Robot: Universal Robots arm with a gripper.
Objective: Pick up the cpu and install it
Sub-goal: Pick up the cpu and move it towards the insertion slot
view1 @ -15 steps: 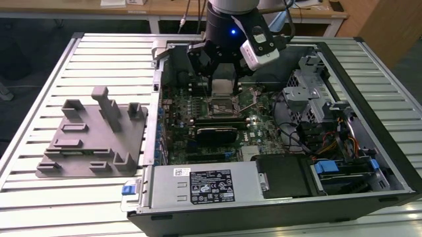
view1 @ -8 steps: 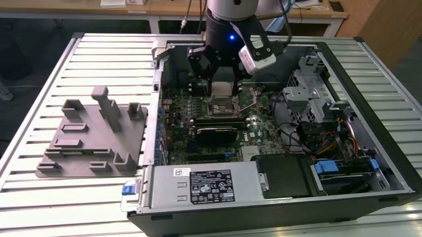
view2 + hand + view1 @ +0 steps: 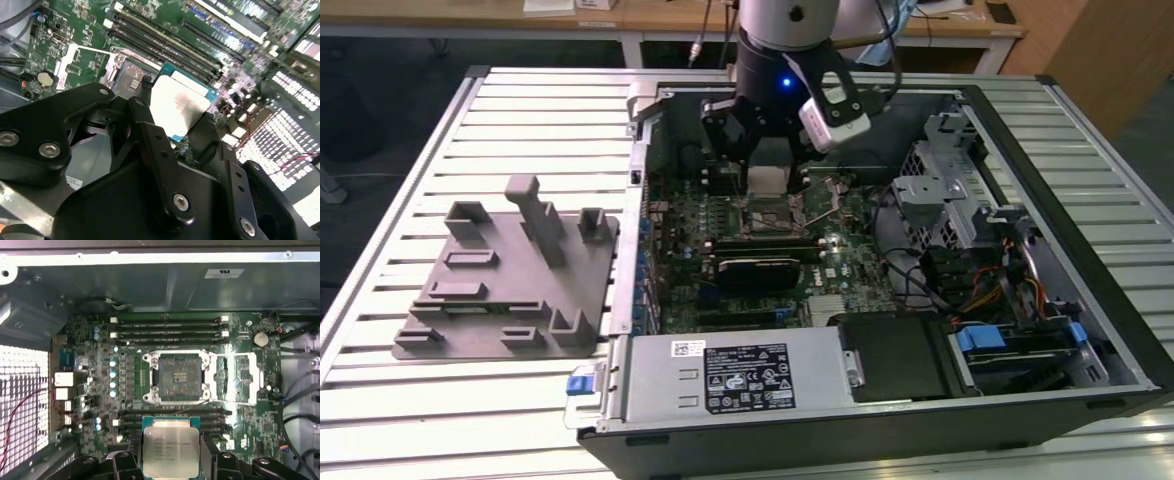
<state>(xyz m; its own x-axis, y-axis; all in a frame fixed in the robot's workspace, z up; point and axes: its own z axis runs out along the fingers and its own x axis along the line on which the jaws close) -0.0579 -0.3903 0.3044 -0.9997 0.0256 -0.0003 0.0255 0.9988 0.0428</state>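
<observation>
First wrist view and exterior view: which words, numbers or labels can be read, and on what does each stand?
No text is readable.
cpu in the gripper: lines of print on its metal top, too small.
White sticker on the case wall: blurred.
Black label on the power supply: too small.
White label beside it: too small.

A grey plastic fixture (image 3: 507, 290) sits on the slatted table (image 3: 400, 420), just beside an open computer case (image 3: 854, 445) with its power supply (image 3: 734, 375).
</observation>
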